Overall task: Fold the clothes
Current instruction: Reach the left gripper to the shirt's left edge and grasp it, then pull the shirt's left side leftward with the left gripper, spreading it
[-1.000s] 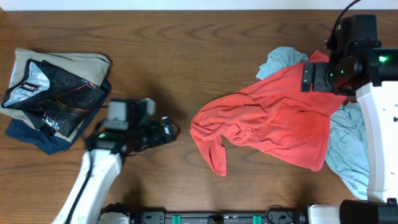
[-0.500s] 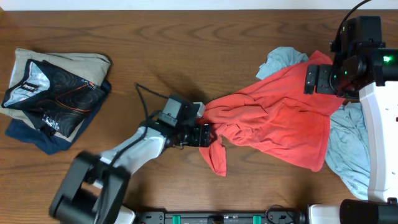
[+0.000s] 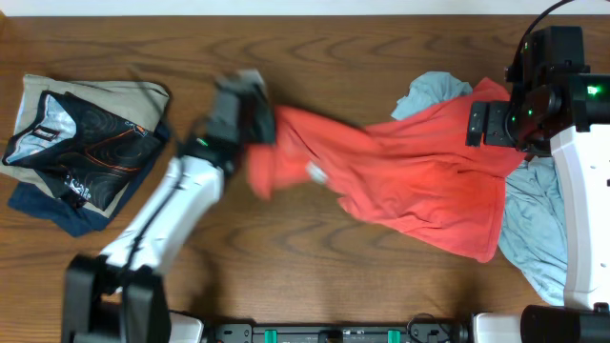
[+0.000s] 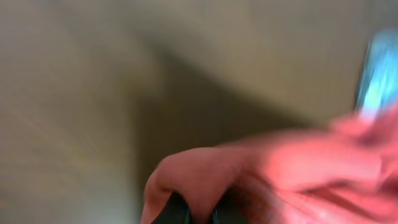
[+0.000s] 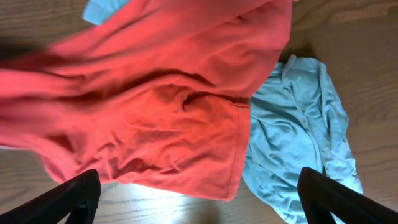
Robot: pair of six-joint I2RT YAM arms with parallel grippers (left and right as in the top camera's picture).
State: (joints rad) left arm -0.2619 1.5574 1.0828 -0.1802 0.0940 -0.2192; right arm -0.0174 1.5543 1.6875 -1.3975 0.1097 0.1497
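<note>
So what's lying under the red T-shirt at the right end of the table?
A pale grey-blue shirt lies under the coral-red T-shirt, showing past its top and right edges. Its middle is covered, so its full shape cannot be seen.

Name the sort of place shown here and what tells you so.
Probably a robotics lab bench for laundry-folding practice: wooden table, robot left arm and right arm, a folded stack, an unfolded red T-shirt.
</note>
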